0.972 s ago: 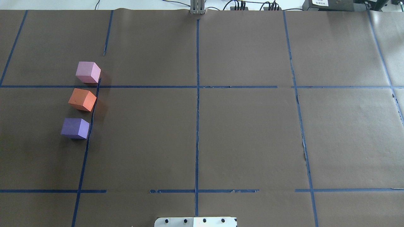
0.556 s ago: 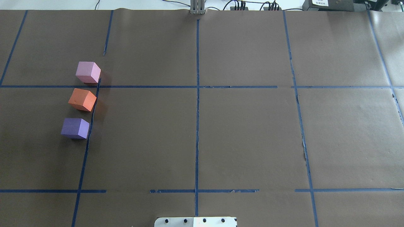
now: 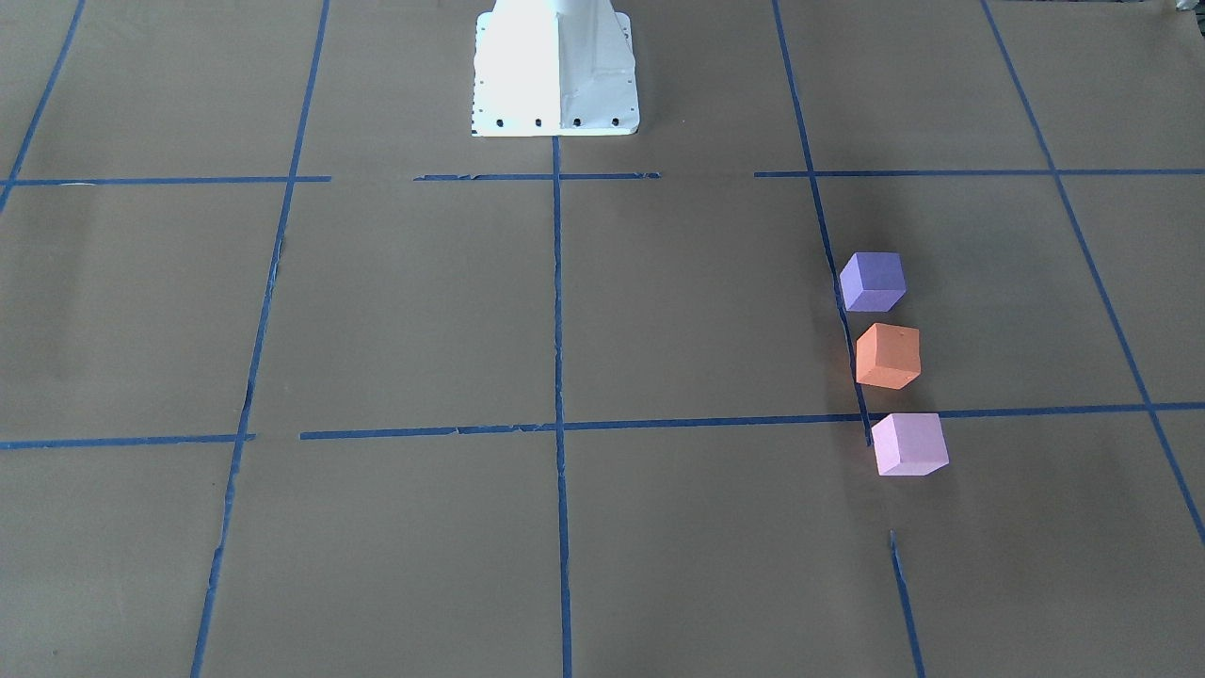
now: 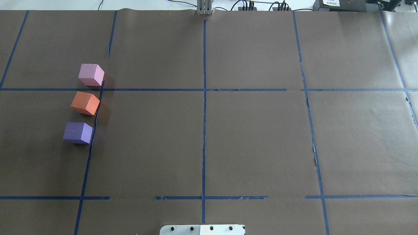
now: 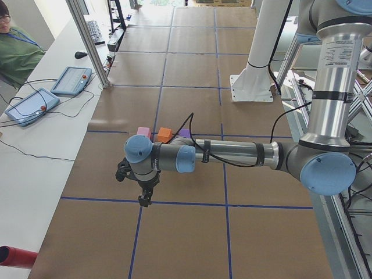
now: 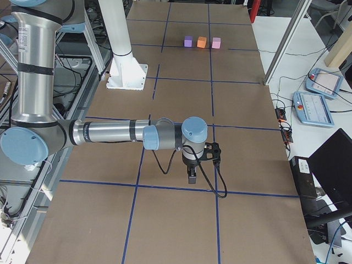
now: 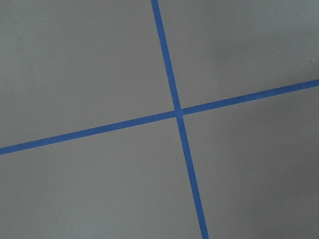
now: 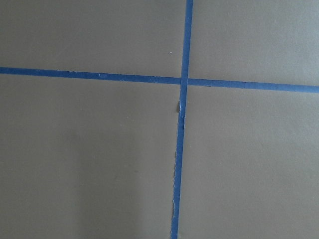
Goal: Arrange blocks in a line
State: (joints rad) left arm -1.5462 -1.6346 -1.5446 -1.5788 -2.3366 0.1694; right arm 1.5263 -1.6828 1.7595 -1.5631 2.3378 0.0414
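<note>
As you look from across the tabletop, the purple block, orange block and pink block sit in a slightly slanted row just beside a blue tape line, with small gaps between them. Purple is nearest the white robot base.

From overhead you see the same row on the robot's left, pink farthest from the base.

From the left end, the left claw hangs above the tabletop, apart from the blocks; you cannot tell how its jaws stand.

From the right end, the right claw points down, well apart from the row; again you cannot tell.

Each wrist camera shows you a tape cross.
</note>
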